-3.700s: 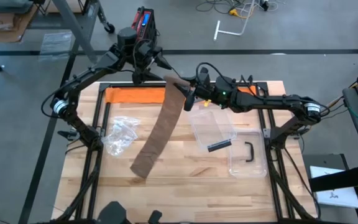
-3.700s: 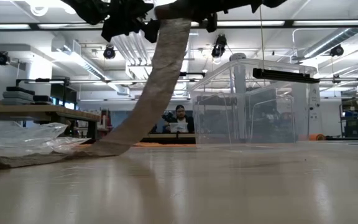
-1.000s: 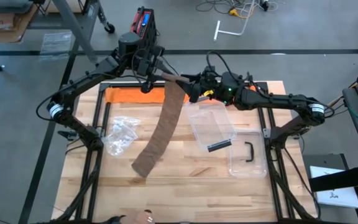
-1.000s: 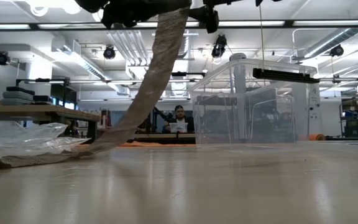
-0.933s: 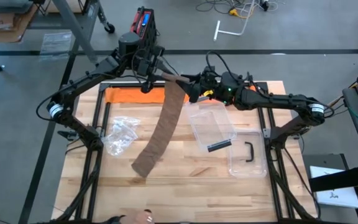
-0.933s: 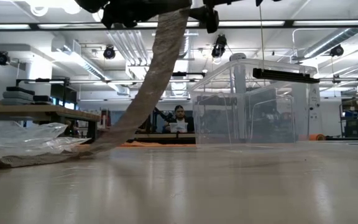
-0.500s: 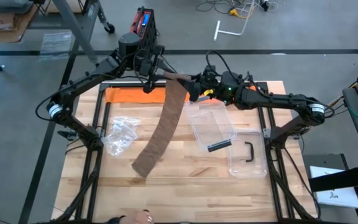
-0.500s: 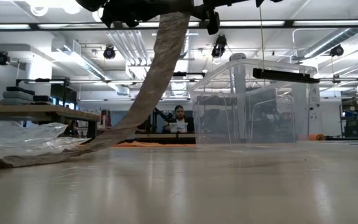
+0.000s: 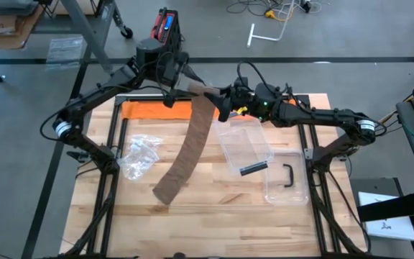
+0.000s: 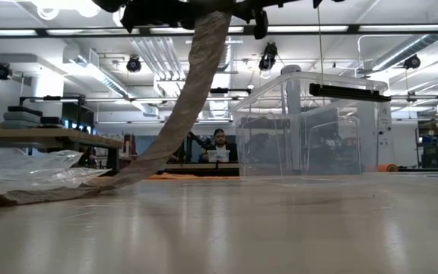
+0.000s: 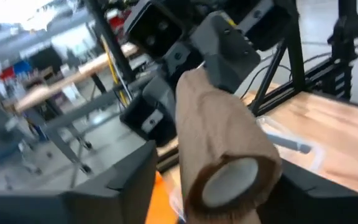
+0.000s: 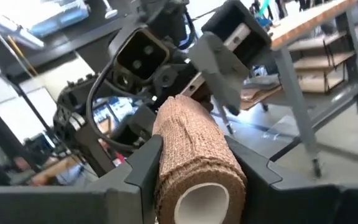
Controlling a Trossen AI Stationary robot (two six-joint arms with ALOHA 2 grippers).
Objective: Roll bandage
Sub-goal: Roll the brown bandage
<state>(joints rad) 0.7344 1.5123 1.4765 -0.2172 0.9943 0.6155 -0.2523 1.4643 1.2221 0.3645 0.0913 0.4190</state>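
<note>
One bandage (image 9: 192, 140), two claws, one clear bin (image 9: 246, 147).

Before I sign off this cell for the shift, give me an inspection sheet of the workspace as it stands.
Surface: wooden table, orange mat at far edge.
Job's things: bandage partly rolled, roll raised, tail trailing on table.
Clutter: crumpled plastic bag; clear container; lid.
Grippers: left claw open beside roll; right claw gripping roll.
Cables: loose wires on floor.
Surroundings: seated person beyond table.

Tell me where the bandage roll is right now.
High view: the roll hangs above the table's far edge, between both hands, beside the clear box.
</note>
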